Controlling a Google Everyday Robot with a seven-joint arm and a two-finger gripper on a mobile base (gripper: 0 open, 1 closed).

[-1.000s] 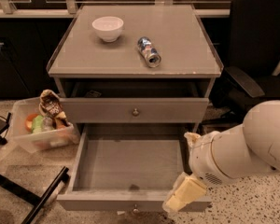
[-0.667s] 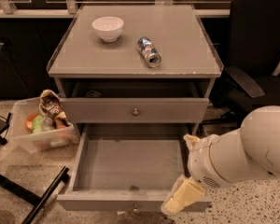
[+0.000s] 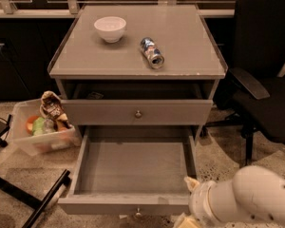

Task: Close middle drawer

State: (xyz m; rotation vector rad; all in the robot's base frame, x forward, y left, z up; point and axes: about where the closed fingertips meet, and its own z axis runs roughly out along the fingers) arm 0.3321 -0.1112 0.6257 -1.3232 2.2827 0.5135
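Note:
The middle drawer point(image 3: 133, 167) is pulled far out of the grey cabinet, and its plain grey inside holds nothing. Its small round knob point(image 3: 138, 213) sits centred on the front, near the bottom edge of the view. My white arm point(image 3: 247, 201) comes in from the bottom right. My gripper point(image 3: 184, 221) is a cream shape at the drawer's front right corner, mostly cut off by the bottom edge of the view.
The taller top drawer point(image 3: 137, 113) stands slightly open above. A white bowl point(image 3: 110, 28) and a can lying on its side point(image 3: 152, 52) are on the cabinet top. A clear bin of snacks point(image 3: 42, 127) stands on the floor at left, a black office chair point(image 3: 266, 80) at right.
My arm and gripper have sunk lower in the view, towards the front right corner of the drawer. The drawer stays pulled out.

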